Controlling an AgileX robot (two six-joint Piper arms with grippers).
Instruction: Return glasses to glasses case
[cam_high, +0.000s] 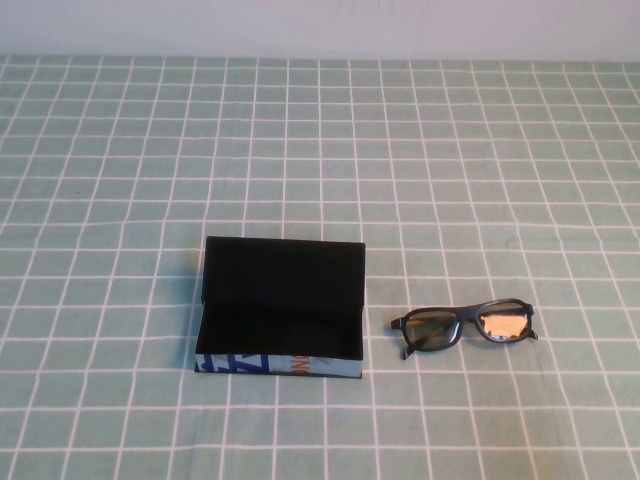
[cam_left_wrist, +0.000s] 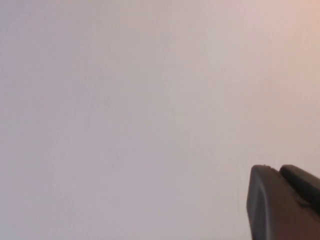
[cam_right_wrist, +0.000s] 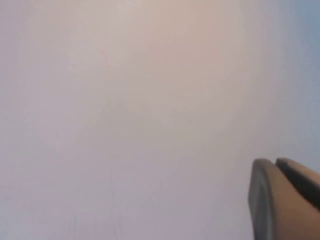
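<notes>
One rectangular hard glasses case (cam_high: 280, 310) w/ black lid and black lining is sitting open on the green, white-gridded cloth surface (cam_high: 480, 150), lid standing up at the far side, interior showing only black lining. Its near light-blue side w/ dark blue and orange print is facing the robot.

One pair of black thick-rimmed plastic glasses (cam_high: 465, 327) is lying on the surface just beside the case, to its right, apart from it, not touching; one lens is catching an orange-ish reflection.

Neither arm is showing in the high view. The left gripper (cam_left_wrist: 285, 202) is appearing only as a dark edge in the left wrist view against a blank pale wall; the right gripper (cam_right_wrist: 285, 197) likewise in the right wrist view. Each one's fingers are pressed together.
</notes>
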